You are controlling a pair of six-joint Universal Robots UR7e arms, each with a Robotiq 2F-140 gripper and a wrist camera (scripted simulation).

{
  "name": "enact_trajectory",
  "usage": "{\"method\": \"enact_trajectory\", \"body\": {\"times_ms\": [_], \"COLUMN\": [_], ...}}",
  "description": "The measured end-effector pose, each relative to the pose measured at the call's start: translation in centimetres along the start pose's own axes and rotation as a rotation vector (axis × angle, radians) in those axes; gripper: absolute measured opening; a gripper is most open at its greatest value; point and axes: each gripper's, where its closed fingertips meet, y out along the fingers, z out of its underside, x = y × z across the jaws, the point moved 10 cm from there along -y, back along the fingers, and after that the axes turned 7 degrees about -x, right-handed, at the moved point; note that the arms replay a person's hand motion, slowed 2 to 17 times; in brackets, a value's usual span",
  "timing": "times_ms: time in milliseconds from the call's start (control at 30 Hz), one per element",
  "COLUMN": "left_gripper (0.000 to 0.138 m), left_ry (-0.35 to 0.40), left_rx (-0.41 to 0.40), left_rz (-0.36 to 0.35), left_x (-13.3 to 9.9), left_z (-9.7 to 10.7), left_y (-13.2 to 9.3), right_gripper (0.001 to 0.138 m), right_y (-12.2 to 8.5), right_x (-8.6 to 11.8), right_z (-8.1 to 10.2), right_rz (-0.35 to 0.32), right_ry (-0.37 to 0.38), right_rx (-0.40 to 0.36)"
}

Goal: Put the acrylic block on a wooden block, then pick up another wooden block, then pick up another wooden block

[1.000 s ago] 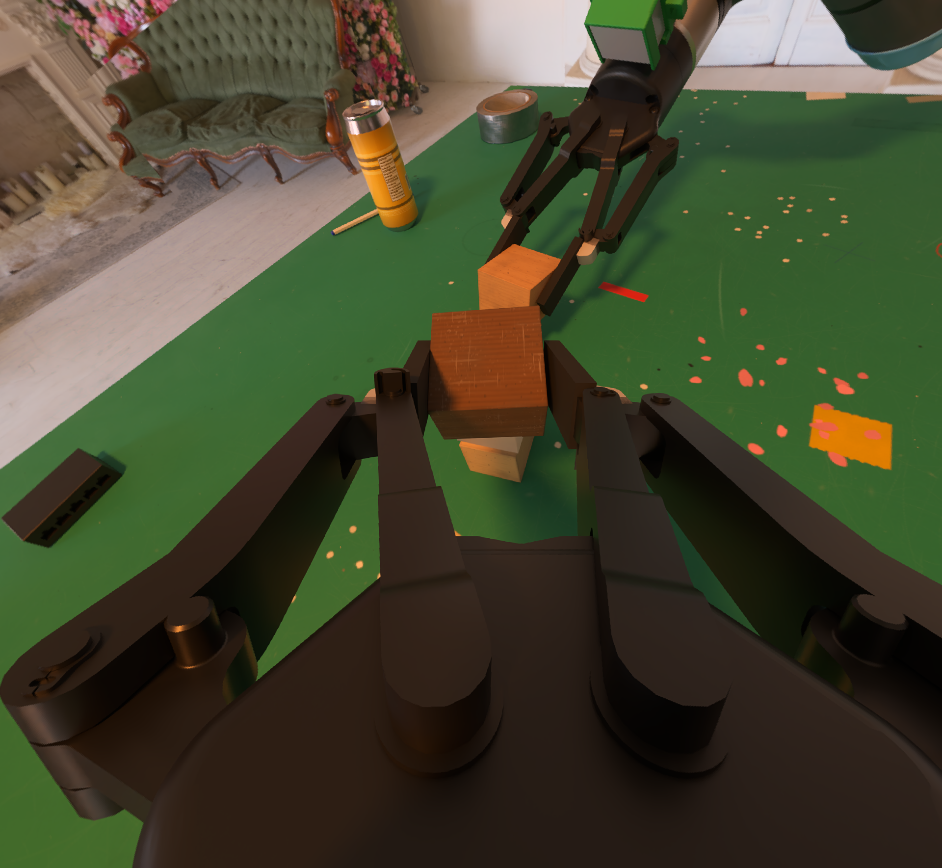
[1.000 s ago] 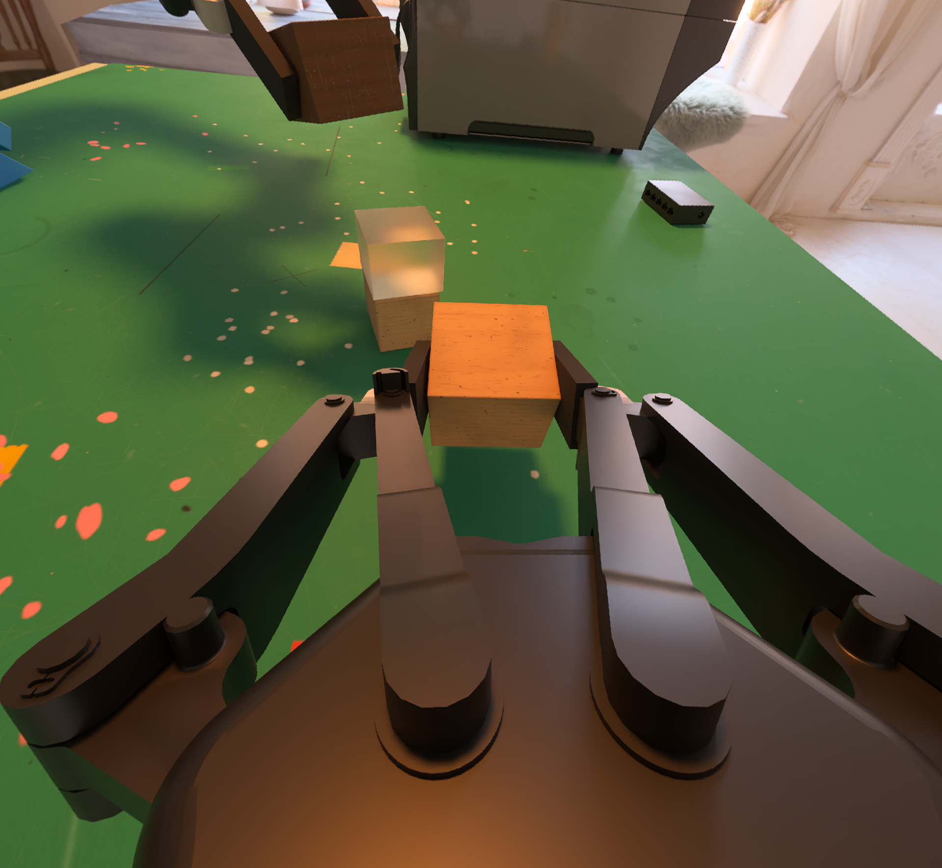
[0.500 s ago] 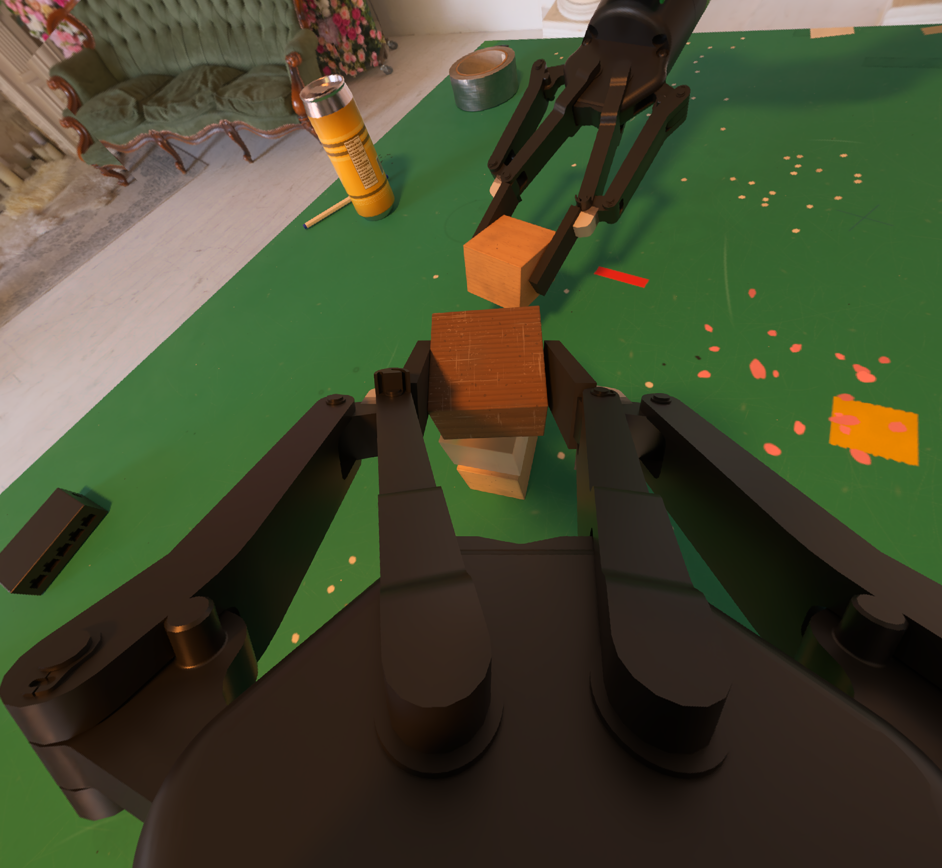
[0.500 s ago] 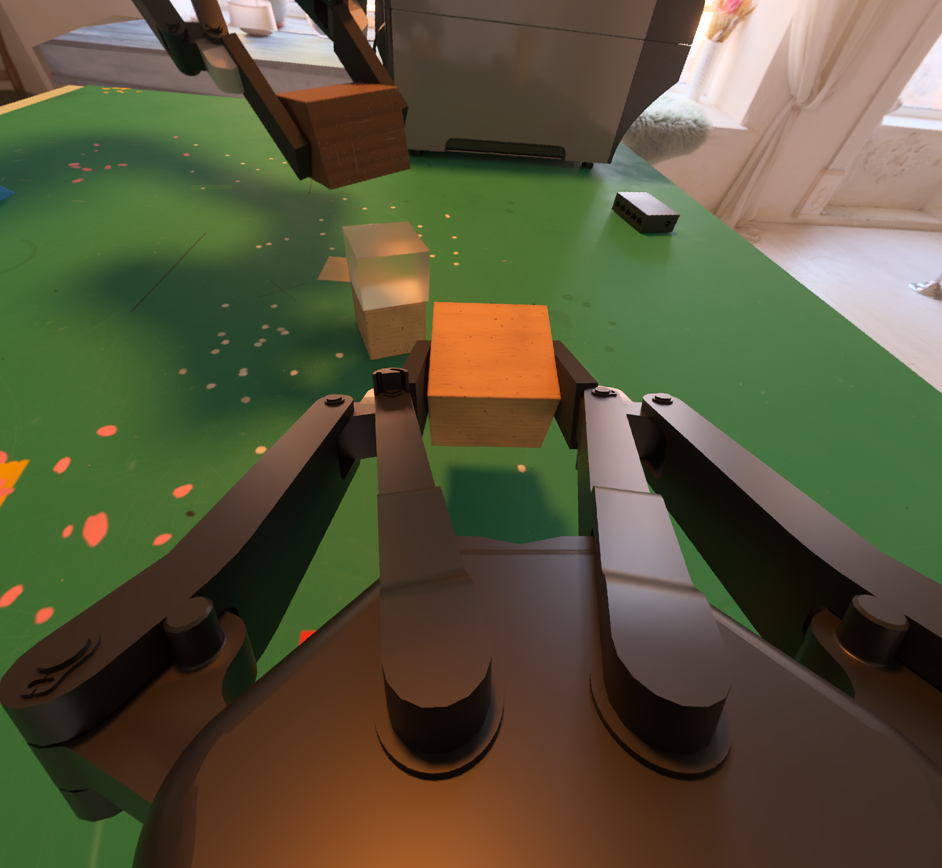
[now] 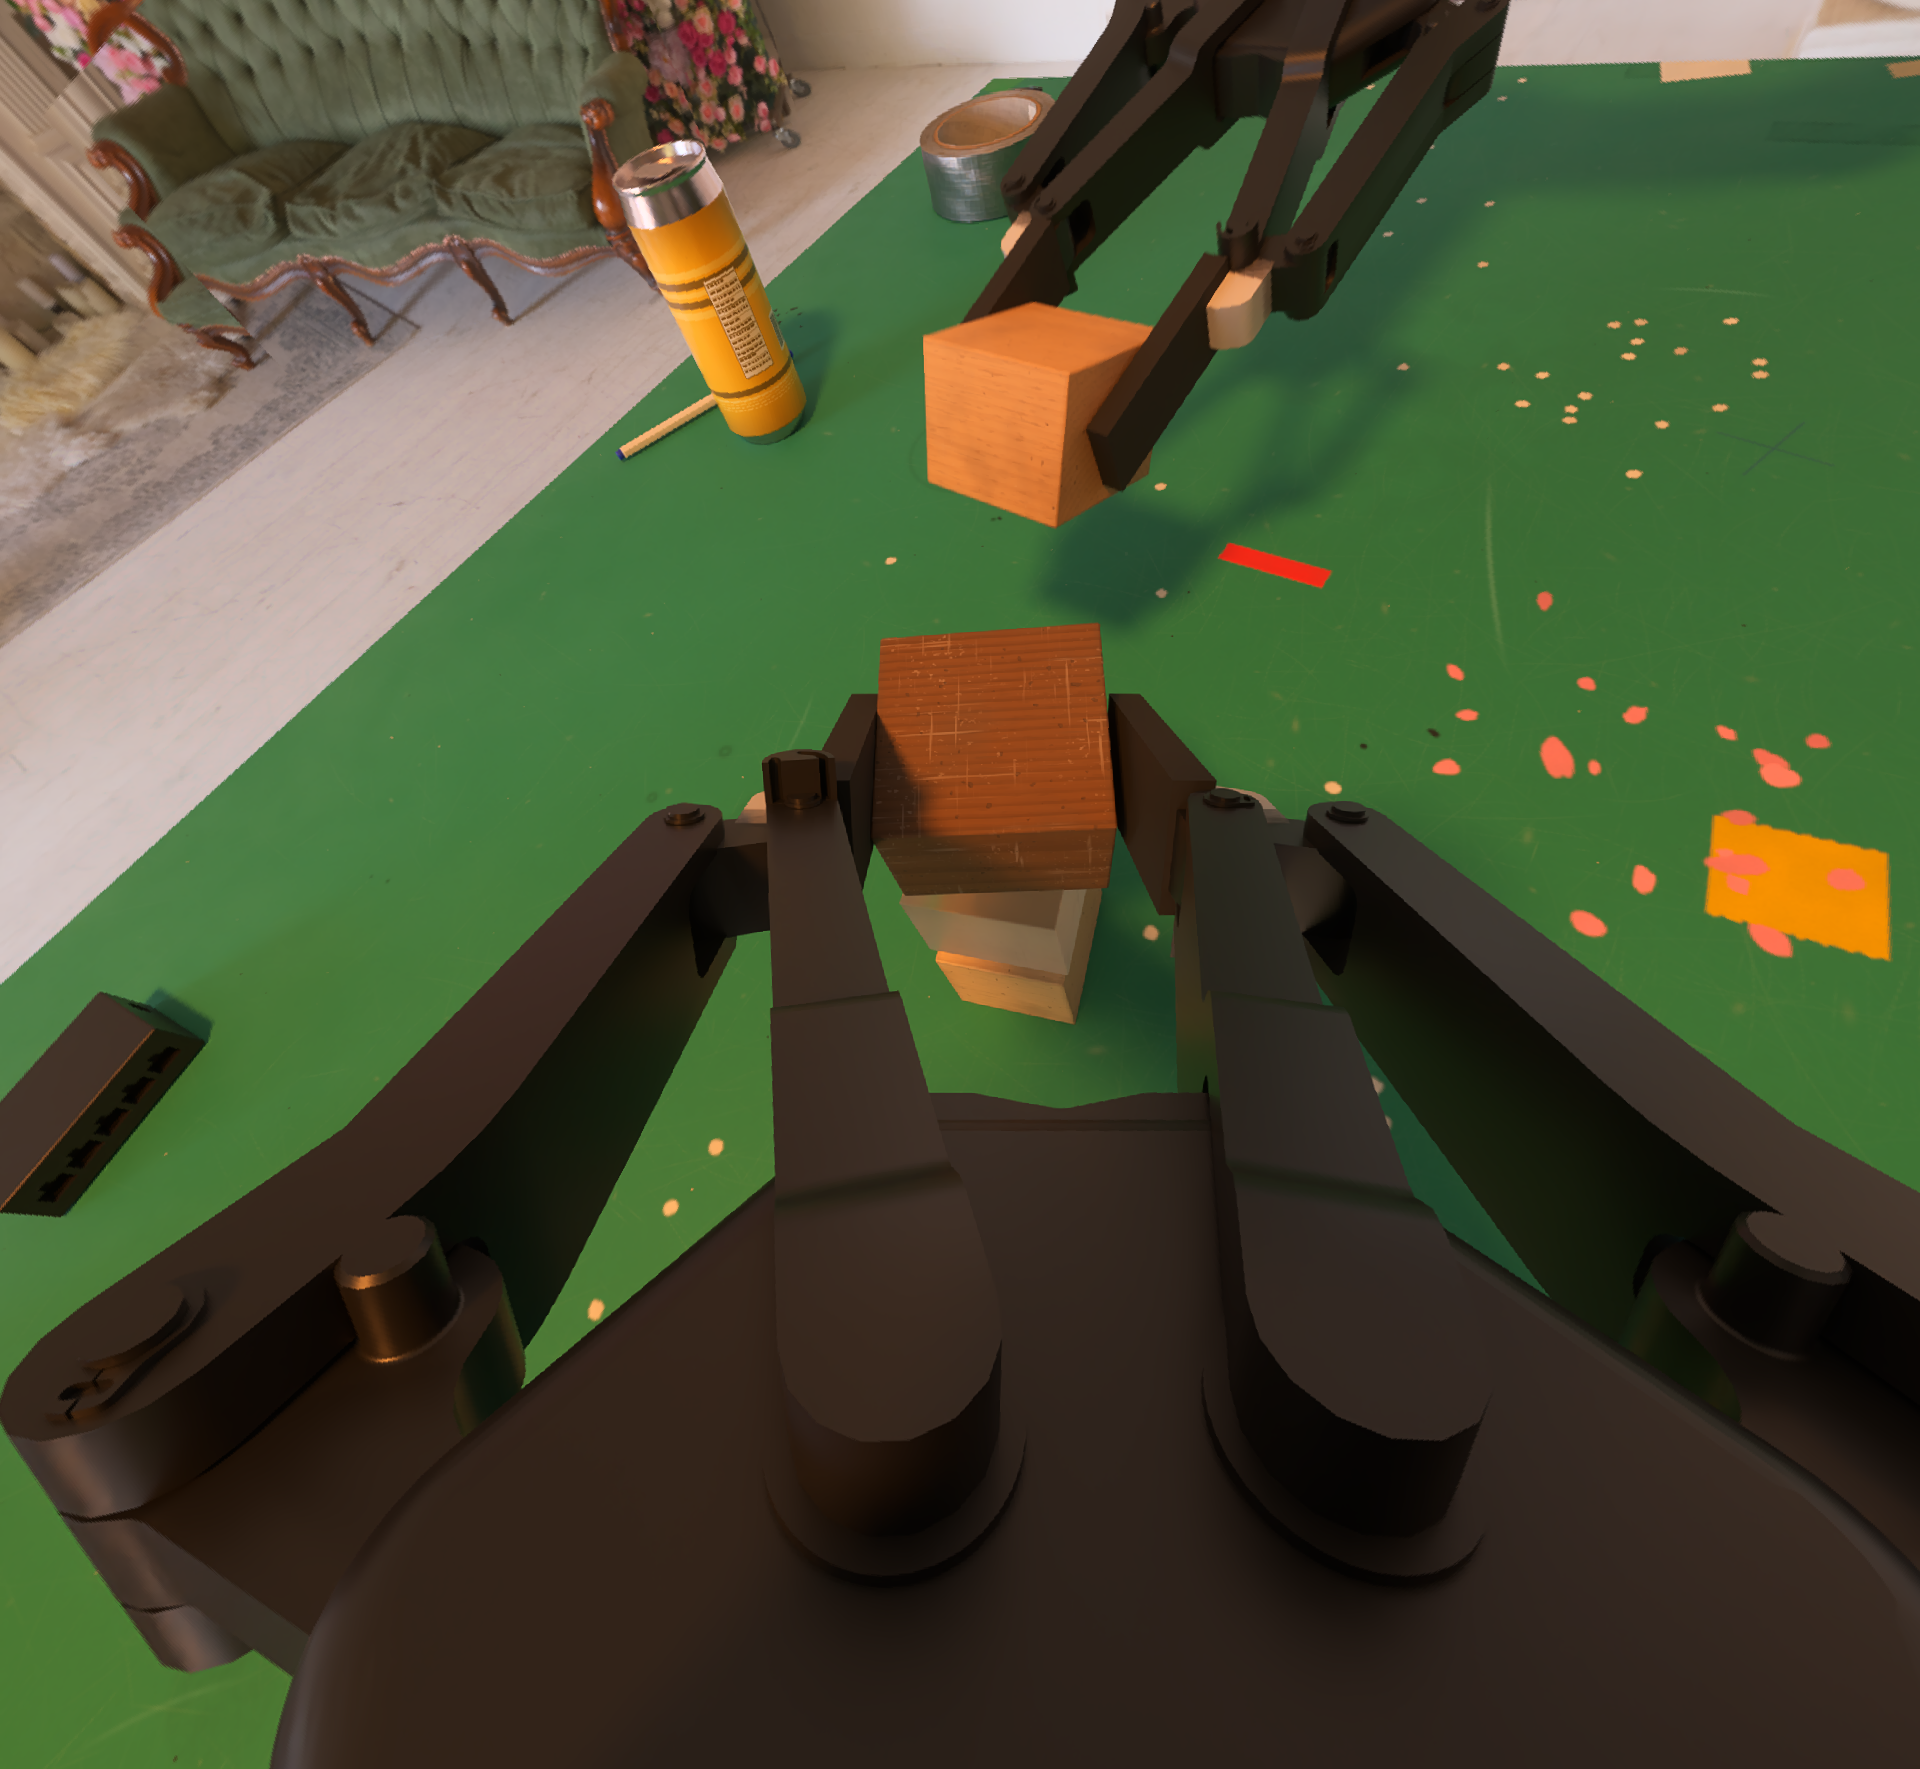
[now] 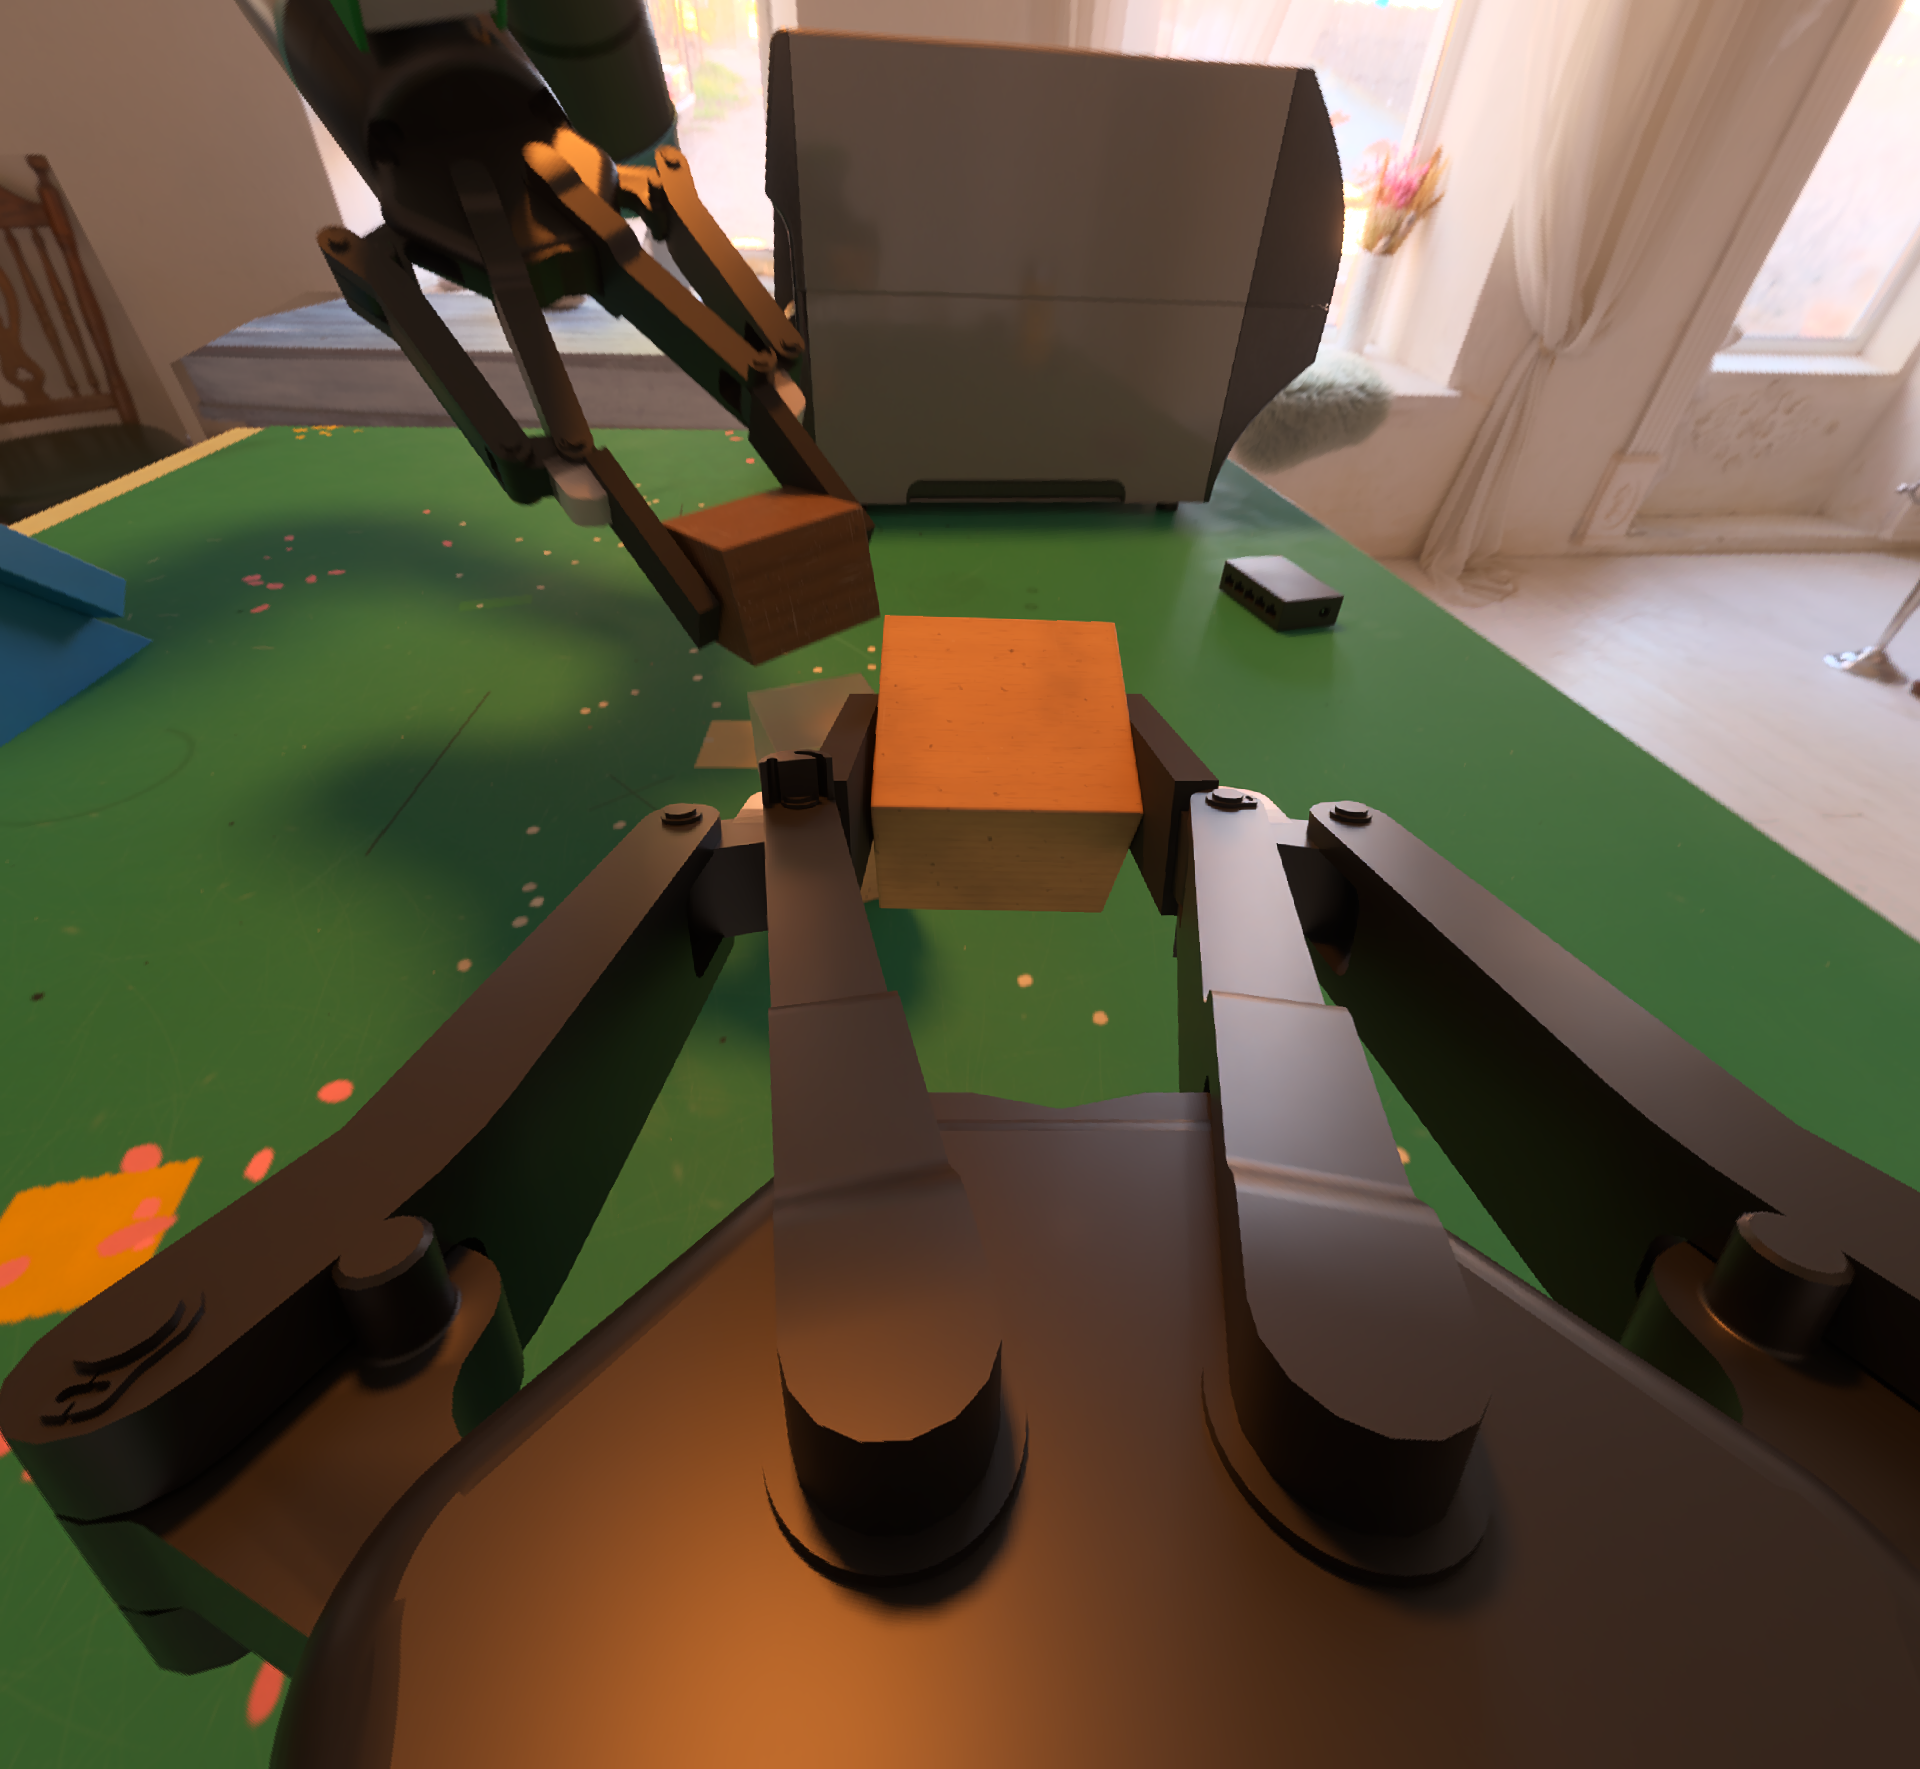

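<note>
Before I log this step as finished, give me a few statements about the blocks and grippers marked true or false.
1. The left gripper holds a dark wooden block off the table. True.
2. The right gripper is open. False: it is shut on a light wooden block.
3. The acrylic block sits on a pale wooden block. True.
4. The yellow can lies flat. False: it stands, leaning.
</note>
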Motion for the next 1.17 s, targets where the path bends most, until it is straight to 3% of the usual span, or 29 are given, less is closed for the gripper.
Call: {"method": "enact_trajectory", "body": {"times_ms": [333, 633, 1167], "left_gripper": [0.057, 0.057, 0.057], "left_ry": [-0.016, -0.007, -0.021], "left_rx": [0.035, 0.059, 0.066], "left_rz": [0.047, 0.043, 0.070], "left_x": [0.6, 0.7, 0.7], "left_z": [0.1, 0.6, 1.4], "left_y": [0.8, 1.4, 1.9], "right_gripper": [0.058, 0.058, 0.058], "right_y": [-0.7, -1.1, -0.2], "right_x": [1.3, 2.3, 4.2], "right_z": [-3.1, -5.0, -6.6], "right_rz": [0.075, 0.114, 0.090], "right_ry": [-0.075, -0.093, -0.159], "right_rx": [-0.057, -0.074, -0.038]}}
